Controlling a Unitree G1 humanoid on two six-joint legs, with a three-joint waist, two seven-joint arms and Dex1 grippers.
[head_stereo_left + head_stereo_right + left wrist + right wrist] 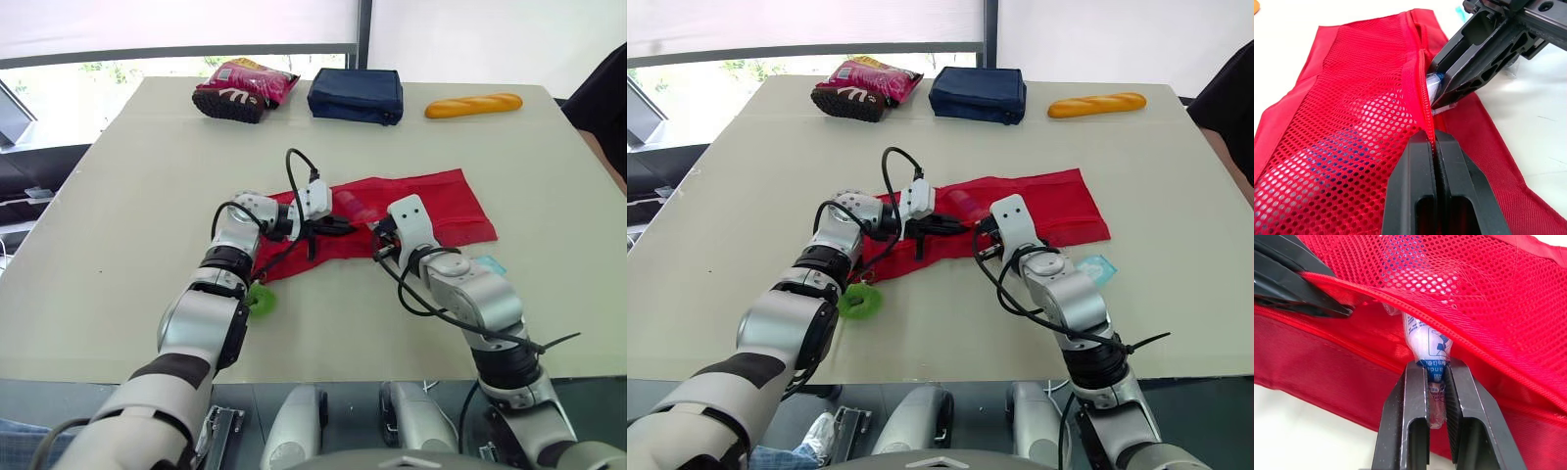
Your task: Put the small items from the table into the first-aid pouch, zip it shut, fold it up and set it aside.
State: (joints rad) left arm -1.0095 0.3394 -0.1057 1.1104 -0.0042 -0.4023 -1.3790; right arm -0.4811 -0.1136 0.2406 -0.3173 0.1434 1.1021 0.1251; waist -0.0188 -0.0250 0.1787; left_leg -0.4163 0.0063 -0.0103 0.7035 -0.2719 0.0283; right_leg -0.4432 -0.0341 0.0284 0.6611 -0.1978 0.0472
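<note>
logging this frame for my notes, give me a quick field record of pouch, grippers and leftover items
pouch: red mesh pouch, flat on table, zip open
left gripper: shut on the pouch's opening edge
right gripper: shut on a white-and-blue packet, its tip inside the opening
outside the pouch: green item, teal packet

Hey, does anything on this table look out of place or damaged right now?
Nothing looks spilled or damaged. The red pouch lies rumpled where the left gripper pinches its zip edge, and the right gripper holds a wrapped packet partway inside the opening.
</note>
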